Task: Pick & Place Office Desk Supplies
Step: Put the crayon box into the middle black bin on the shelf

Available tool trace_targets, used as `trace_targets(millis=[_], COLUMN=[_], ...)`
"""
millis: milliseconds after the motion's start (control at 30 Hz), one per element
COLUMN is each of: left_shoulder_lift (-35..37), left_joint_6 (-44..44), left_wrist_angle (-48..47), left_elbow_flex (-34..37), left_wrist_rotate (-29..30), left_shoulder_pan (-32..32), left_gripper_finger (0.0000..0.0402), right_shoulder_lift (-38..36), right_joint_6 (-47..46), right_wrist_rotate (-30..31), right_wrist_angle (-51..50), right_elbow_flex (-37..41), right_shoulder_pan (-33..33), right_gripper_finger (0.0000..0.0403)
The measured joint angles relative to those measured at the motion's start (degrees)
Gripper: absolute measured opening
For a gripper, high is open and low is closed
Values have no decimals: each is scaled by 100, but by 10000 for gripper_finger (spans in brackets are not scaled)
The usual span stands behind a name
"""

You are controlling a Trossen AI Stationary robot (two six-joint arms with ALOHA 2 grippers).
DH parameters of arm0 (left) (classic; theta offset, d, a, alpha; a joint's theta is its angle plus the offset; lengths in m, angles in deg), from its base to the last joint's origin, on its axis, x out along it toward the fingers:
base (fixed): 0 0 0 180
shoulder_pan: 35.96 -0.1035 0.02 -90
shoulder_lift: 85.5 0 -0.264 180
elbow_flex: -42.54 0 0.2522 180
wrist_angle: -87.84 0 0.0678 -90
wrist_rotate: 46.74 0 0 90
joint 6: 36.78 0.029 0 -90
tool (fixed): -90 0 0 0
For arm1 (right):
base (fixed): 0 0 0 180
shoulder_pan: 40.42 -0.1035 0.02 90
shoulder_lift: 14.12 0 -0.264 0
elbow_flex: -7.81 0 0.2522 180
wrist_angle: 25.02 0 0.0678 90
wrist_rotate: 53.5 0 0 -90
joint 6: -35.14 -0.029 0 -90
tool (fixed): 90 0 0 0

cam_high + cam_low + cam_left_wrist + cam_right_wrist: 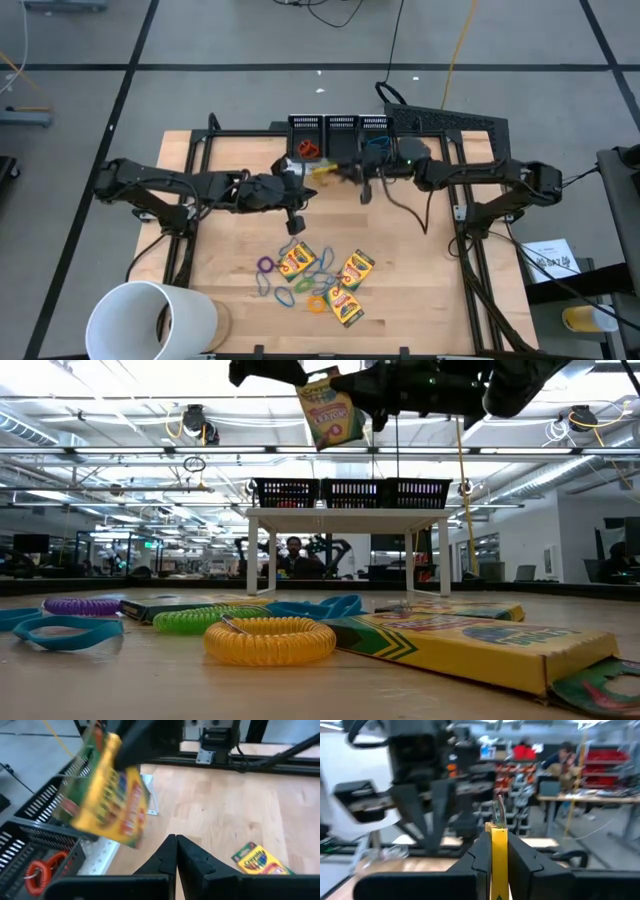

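Right pincer (345, 173) clamped on one crayon box (326, 171), held aloft just before the black mesh bins (340, 125); left pincer (296, 226) closed, empty, beside it. An orange loop (307, 150) already binned. Three boxes (342, 283) and loose bands (284, 297) remain on the bench (420, 280); task looks early.

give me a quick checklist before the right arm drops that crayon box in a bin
1. Right gripper shut on the flat yellow-and-green crayon box: ok.
2. Left gripper shut and empty: ok.
3. Box lifted clear of the wooden table: ok.
4. Box over a black mesh bin: cannot tell, it looks just short of the row.
5. Arms clear of each other: cannot tell, grippers sit close together.
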Motion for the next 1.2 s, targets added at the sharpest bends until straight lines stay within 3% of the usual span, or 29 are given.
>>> trace_targets(millis=[500, 700, 933, 1200], left_shoulder_lift=[74, 74, 72, 72], left_joint_6=[259, 103, 101, 88], left_wrist_angle=[245, 242, 239, 241], left_elbow_flex=[48, 48, 48, 48], left_wrist_rotate=[145, 151, 147, 153], left_shoulder_pan=[-140, -181, -177, -177], left_gripper_finger=[5, 19, 5, 21], right_shoulder_lift=[472, 674, 664, 671], right_joint_6=[-566, -673, -1176, -964], right_wrist_rotate=[-15, -17, -20, -15], right_wrist_angle=[852, 977, 2043, 2123], right_elbow_flex=[-6, 215, 853, 1043], right_shoulder_pan=[1602, 1670, 1670, 1540], right_gripper_finger=[21, 24, 25, 23])
